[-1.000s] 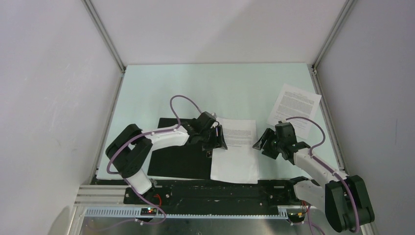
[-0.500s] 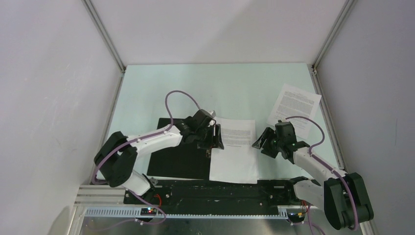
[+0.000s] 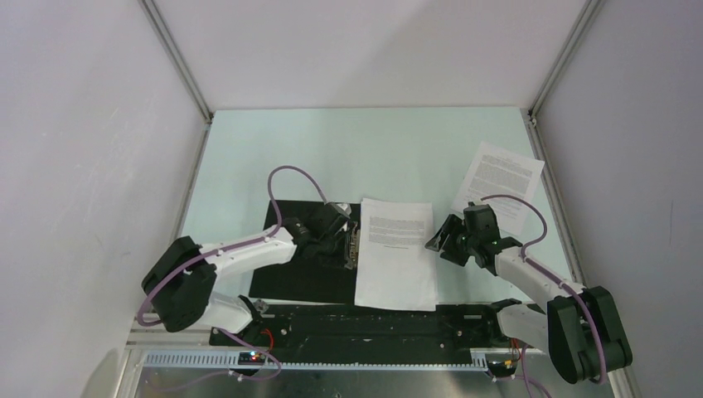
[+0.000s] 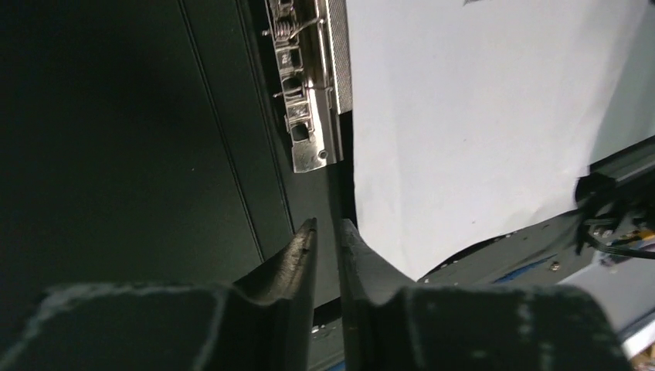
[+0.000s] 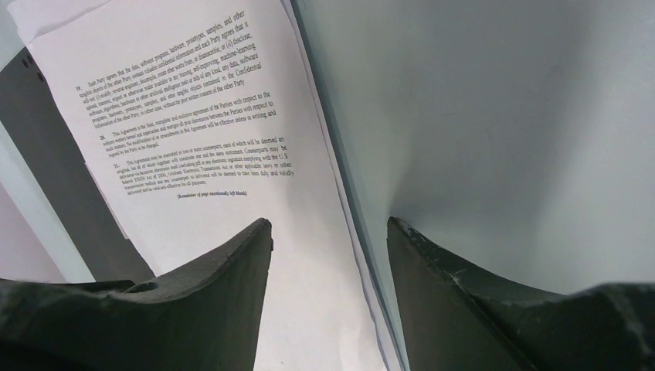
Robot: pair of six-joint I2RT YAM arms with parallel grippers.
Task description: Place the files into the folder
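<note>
The folder (image 3: 298, 269) lies open with its black inside up. Its metal clip (image 3: 353, 242) runs along the middle, also in the left wrist view (image 4: 309, 85). A white printed sheet (image 3: 398, 257) lies on the folder's right half, its left edge beside the clip. Another printed sheet (image 3: 500, 184) lies at the far right. My left gripper (image 3: 345, 249) is shut and empty, low over the black inside (image 4: 116, 154) just near of the clip. My right gripper (image 3: 433, 241) is open, its jaws straddling the sheet's right edge (image 5: 178, 116).
White walls with metal corner posts enclose the pale table (image 3: 365, 153). The black base rail (image 3: 365, 319) runs along the near edge, just nearer than the folder and sheet. The far-right sheet lies close to the right wall.
My left arm has drawn back to the left and nearer, its gripper coming off the sheet's left edge onto the black inside. The clip is now uncovered. The right gripper has barely moved.
</note>
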